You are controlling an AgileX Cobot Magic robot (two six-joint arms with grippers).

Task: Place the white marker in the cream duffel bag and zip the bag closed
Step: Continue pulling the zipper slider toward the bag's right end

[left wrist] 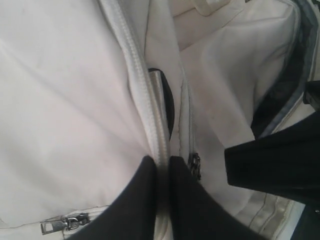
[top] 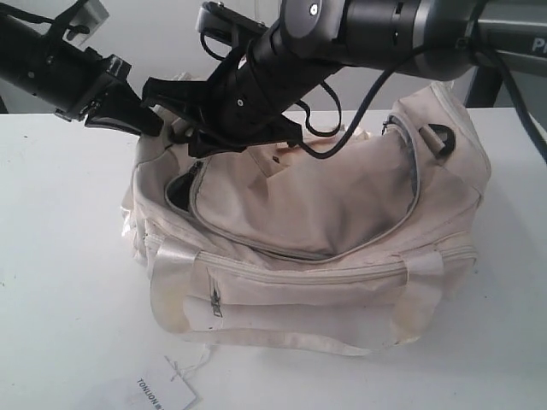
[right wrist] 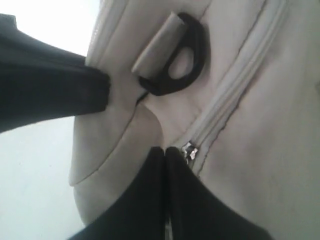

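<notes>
On the desk (top: 68,256) the cream duffel bag (top: 342,213) lies beneath the left gripper (top: 145,120) and right gripper (top: 198,141), which meet at one end of it; the left gripper (left wrist: 160,200) is clamped on its zipper edge (left wrist: 150,110), while the right gripper (right wrist: 165,190) is closed beside a zipper slider (right wrist: 189,149), and whether it holds anything cannot be told.

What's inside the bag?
The bag shows only a dark gap near its left end in the exterior view. Cream fabric covers the rest, so I can't see any marker inside.
</notes>
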